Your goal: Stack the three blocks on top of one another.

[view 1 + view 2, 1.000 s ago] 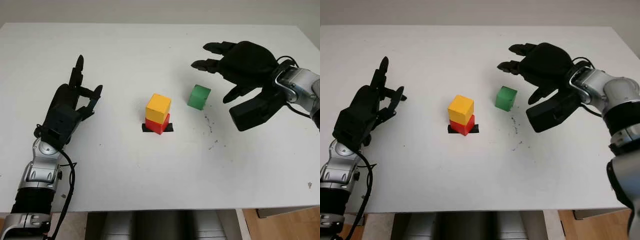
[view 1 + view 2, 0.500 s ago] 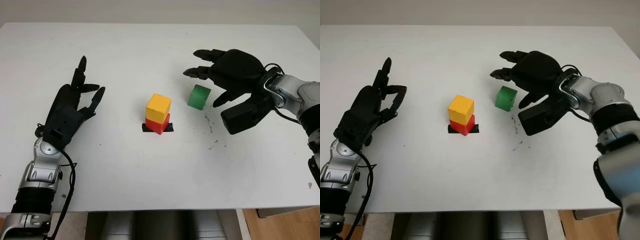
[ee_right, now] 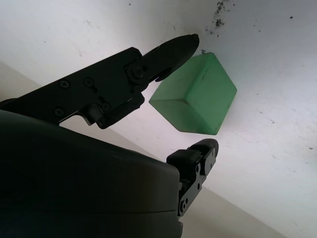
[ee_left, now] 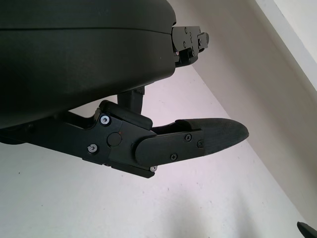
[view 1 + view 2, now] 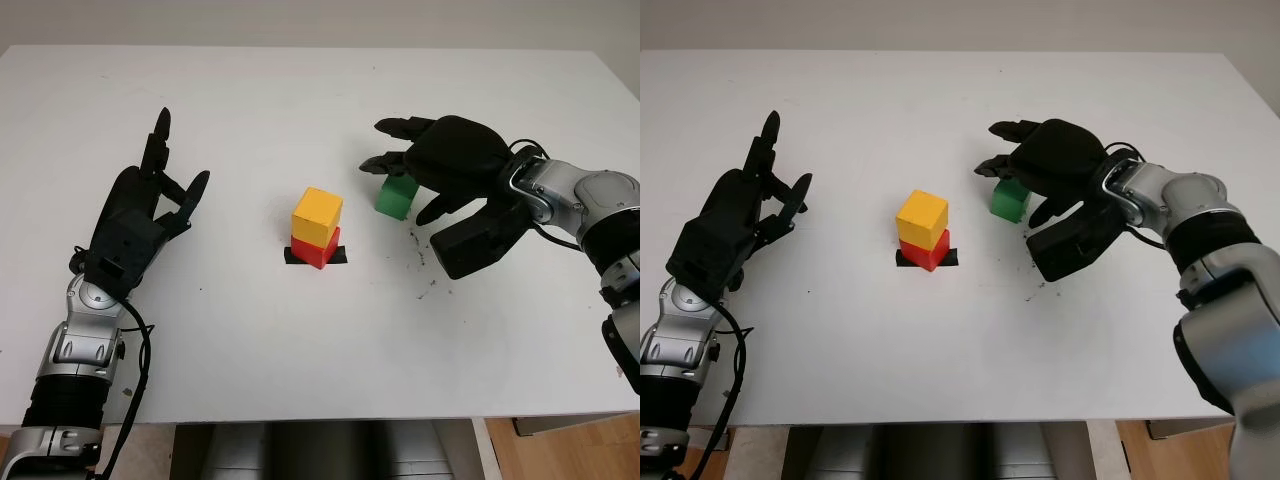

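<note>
Right wrist view: green block [image 3: 195,100] between open right hand [image 3: 173,94] fingers.

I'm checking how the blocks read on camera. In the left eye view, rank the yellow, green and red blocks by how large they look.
1. Yellow block: fully visible, atop the stack.
2. Green block: partly covered by the open right hand, so second place is unsure.
3. Red block: mostly hidden under the yellow one.

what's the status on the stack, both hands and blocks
Right hand open, over the green block, not gripping. Left hand open, parked at table's left. Yellow block sits on red block; green on the table. Nothing in the way.
</note>
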### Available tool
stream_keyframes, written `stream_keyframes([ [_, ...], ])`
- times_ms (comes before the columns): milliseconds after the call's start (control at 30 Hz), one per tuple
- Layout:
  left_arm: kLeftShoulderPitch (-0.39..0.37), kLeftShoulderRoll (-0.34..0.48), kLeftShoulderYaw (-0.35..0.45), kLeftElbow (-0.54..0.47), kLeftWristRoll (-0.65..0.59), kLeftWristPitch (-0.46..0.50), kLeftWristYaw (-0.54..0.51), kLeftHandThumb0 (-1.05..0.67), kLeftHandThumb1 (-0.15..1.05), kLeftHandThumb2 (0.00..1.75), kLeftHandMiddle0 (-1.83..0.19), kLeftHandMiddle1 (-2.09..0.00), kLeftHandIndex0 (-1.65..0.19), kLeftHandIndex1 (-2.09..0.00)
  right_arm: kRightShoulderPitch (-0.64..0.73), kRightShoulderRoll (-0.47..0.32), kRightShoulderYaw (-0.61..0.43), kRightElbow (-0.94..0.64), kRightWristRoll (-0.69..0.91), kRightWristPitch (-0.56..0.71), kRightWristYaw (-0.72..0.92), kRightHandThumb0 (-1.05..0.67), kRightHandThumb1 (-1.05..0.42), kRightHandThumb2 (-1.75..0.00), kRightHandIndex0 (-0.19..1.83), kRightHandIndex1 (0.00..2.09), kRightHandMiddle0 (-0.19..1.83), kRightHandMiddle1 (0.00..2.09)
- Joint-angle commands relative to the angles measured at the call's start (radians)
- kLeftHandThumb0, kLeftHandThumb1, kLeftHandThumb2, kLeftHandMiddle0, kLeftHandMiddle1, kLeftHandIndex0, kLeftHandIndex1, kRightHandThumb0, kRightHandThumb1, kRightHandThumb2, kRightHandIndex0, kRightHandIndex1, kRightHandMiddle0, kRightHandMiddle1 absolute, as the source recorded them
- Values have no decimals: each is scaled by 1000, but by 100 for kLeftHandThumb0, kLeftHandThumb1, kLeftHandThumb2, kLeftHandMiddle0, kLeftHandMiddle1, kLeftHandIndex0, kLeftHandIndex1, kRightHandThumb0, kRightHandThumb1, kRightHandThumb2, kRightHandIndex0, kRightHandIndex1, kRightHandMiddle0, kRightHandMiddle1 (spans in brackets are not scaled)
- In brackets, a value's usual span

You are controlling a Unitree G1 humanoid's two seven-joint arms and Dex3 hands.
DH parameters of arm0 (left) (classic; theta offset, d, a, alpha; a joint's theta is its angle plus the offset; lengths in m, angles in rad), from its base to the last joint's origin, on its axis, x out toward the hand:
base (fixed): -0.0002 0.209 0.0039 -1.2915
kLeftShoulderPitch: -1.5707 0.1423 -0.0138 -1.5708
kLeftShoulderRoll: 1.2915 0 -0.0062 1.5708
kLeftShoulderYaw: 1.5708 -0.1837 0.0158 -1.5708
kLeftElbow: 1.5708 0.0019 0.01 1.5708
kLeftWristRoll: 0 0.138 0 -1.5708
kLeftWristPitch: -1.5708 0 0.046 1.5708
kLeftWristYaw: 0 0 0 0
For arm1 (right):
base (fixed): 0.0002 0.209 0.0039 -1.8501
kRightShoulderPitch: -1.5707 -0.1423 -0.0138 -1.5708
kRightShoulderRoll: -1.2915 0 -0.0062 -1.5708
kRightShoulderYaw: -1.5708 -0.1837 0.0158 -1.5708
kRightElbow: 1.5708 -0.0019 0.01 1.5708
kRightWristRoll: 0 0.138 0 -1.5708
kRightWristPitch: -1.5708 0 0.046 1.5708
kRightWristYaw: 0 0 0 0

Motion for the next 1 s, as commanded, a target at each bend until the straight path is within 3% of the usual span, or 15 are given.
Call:
stream_keyframes([
  [0, 22, 9, 11, -21, -4, -9, 3, -74, 105, 56, 12, -209, 14, -5, -29, 3, 14, 10, -10, 0, -24, -45, -82, -6, 17, 7, 56, 14],
  [267, 25, 10, 5, -23, 3, -11, 6, -73, 105, 58, 17, -209, 13, -6, -42, 9, 57, 48, -53, 11, -132, -41, -85, -6, 23, 8, 75, 21],
  [333, 28, 17, -2, -24, 18, -10, 6, -73, 105, 57, 19, -199, 12, -6, -45, 8, 64, 54, -57, 10, -159, -39, -86, -6, 26, 9, 81, 24],
  [367, 29, 20, -6, -25, 31, -10, 10, -75, 105, 60, 19, -107, 13, -4, -46, 8, 66, 58, -58, 6, -173, -38, -87, -7, 27, 9, 85, 26],
  [400, 30, 22, -8, -25, 40, -9, 12, -74, 105, 60, 10, -50, 12, -4, -48, 8, 68, 62, -58, 3, -182, -37, -89, -7, 30, 9, 88, 30],
  [467, 31, 22, -9, -26, 46, -6, 9, -74, 105, 59, 8, -18, 12, -4, -53, 7, 78, 65, -68, 8, -200, -37, -90, -6, 31, 8, 88, 37],
  [533, 31, 22, -9, -27, 47, -2, 7, -74, 105, 59, 1, -12, 11, -5, -58, 5, 90, 65, -82, 16, -214, -38, -92, -6, 34, 6, 73, 72],
  [600, 31, 23, -11, -28, 48, -1, 5, -73, 105, 59, 1, -9, 11, -5, -64, 3, 101, 67, -92, 22, -231, -39, -91, -5, 36, 6, 65, 91],
  [733, 31, 26, -11, -29, 45, 1, -7, -73, 105, 59, 14, -2, 11, -5, -73, 0, 118, 68, -109, 40, -249, -39, -90, -5, 39, 7, 63, 96],
  [967, 28, 22, -10, -20, 37, 0, -15, -73, 105, 59, 18, -3, 12, -5, -78, -5, 116, 70, -93, 41, -218, -40, -89, -5, 40, 7, 63, 94],
])
